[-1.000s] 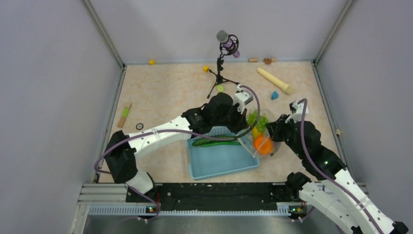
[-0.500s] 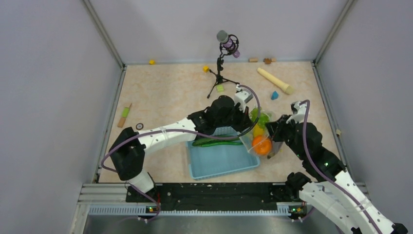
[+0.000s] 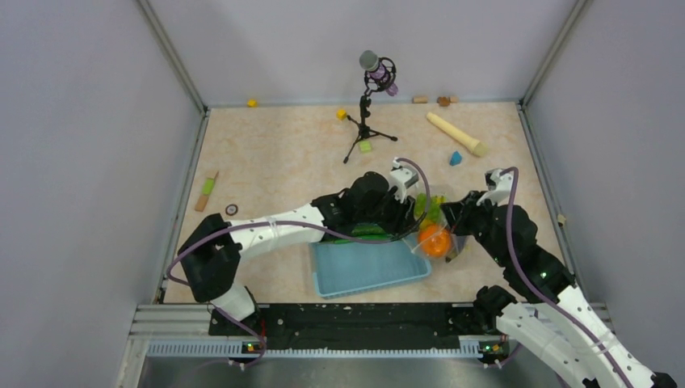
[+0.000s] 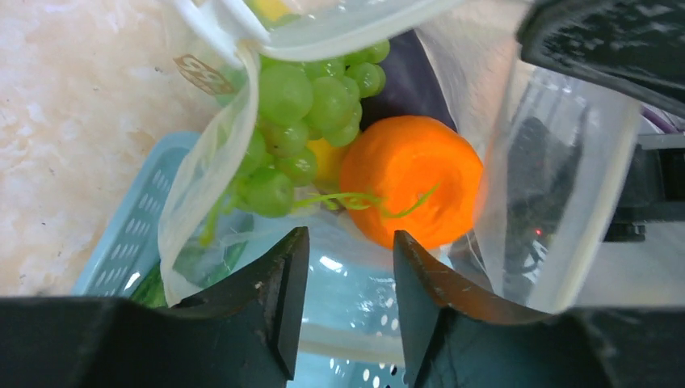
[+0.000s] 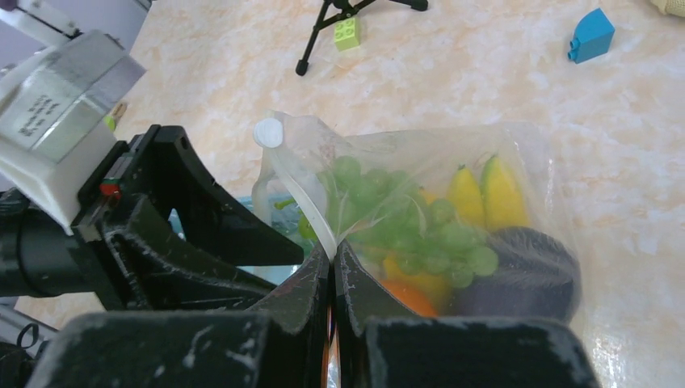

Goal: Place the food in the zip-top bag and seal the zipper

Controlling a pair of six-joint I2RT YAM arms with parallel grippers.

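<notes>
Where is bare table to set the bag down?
The widest bare table lies left of the tripod, out to the small stick. A smaller patch sits between tripod and cylinder. It is crowded centre-right, around the basket and bag.

On the tabletop, the basket is parked near the front, just past the arm bases, and the cucumber can be made out in it along the back edge. The zip-top bag is set at the basket's back right corner, partly over the rim, flanked by the left fingers on one side and the right fingers on the other. In the bag, the grapes are packed right against the orange, with the banana and eggplant alongside. Further back, the mic tripod is found, with a block and the wooden cylinder off to its right.
</notes>
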